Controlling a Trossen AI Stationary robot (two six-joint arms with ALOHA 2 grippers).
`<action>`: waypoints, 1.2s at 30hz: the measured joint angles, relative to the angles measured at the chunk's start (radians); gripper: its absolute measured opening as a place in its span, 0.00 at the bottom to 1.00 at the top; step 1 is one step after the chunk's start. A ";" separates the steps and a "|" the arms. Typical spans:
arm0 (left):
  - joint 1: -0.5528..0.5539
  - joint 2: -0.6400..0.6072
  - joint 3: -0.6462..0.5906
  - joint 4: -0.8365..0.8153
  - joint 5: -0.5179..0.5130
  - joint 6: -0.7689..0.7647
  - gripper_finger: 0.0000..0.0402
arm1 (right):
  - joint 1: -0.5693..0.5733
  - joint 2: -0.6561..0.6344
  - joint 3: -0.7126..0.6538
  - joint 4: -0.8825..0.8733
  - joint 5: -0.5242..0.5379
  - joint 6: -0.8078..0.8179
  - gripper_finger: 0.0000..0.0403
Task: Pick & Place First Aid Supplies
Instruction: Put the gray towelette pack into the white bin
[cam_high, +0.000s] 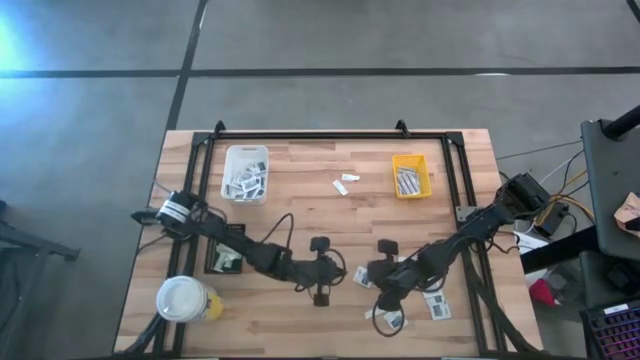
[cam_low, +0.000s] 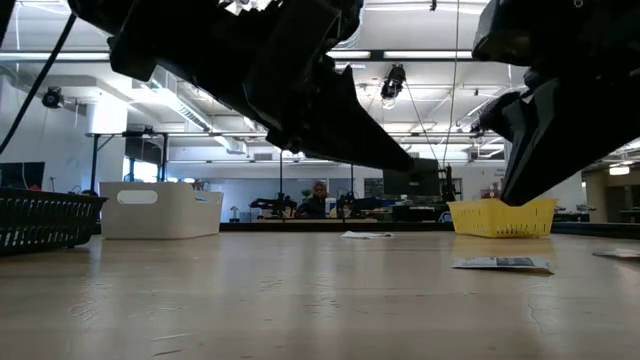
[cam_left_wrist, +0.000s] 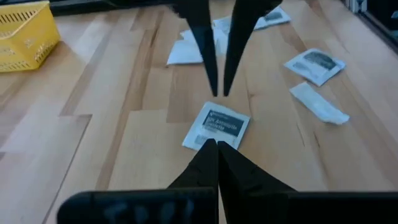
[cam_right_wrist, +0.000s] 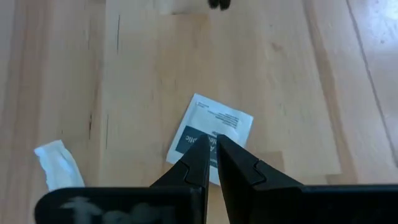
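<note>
On the wooden desk (cam_high: 300, 190), both arms reach in toward the middle of the near half. The left claw (cam_high: 321, 296) sits low over bare wood, its tips pressed together with nothing between them. In the left wrist view, those closed tips (cam_left_wrist: 217, 149) meet at the near edge of a white packet with a dark printed patch (cam_left_wrist: 217, 126); whether they touch it cannot be told. The right arm's dark fingers (cam_left_wrist: 214, 56) point down just past that packet's far edge. More packets (cam_left_wrist: 315, 65) lie on the wood nearby, along with a plain white wrapped piece (cam_left_wrist: 320, 102).

The right claw (cam_high: 384, 300) hangs beside the left, its fingers nearly together. Seen from the right wrist, the tips (cam_right_wrist: 211, 152) overlap the near edge of a packet (cam_right_wrist: 217, 127) lying flat and slightly turned; whether they pinch it cannot be told. A small crumpled white piece (cam_right_wrist: 59, 163) lies apart to one side.

Further supplies are spread about: several packets (cam_high: 437, 305) by the right arm at the desk's near edge, two small white pieces (cam_high: 345, 183) at the desk's middle, a white tray (cam_high: 245, 172) holding many packets, and a yellow tray (cam_high: 411, 176) holding a few. A white-lidded cup (cam_high: 182, 298) stands at the near left corner.
</note>
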 joint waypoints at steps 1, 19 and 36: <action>0.000 -0.002 0.000 -0.015 0.000 -0.001 0.00 | 0.000 0.000 -0.009 0.014 -0.002 0.000 0.07; 0.000 -0.051 0.001 -0.180 0.079 -0.105 0.00 | -0.011 0.000 -0.063 0.095 -0.004 0.110 0.07; 0.000 -0.051 0.002 -0.204 0.079 -0.111 0.00 | -0.010 0.139 -0.048 0.173 -0.038 0.129 0.07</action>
